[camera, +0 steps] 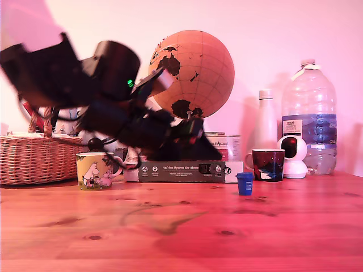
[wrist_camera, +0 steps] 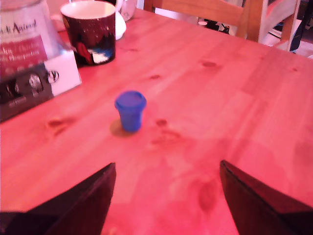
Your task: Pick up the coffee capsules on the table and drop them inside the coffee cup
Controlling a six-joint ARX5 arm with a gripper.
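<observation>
Claw (wrist_camera: 166, 196) spread apart w/ nothing in it, above table (wrist_camera: 244, 107) nr upright blue capsule (wrist_camera: 130, 110).

Counts, both views: capsules – 1 seen, blue (camera: 245, 183), upright on table (camera: 181, 226). No. 2 (whitish) not visible to me. Mugs – 2: yellow-green cartoon cup (camera: 94, 171) + dark mug (camera: 267, 164). Bottles – 2: big clear water bottle (camera: 309, 116), slim white bottle (camera: 265, 120). Globe (camera: 193, 73) – 1. Wicker basket (camera: 37, 158) – 1. Flat box (camera: 182, 171) w/ print – 1. Tin (camera: 224, 146) behind box – 1. Small white round camera (camera: 293, 156) – 1. My fingers (wrist_camera: 78, 205) – 2, wide apart in wrist view
</observation>
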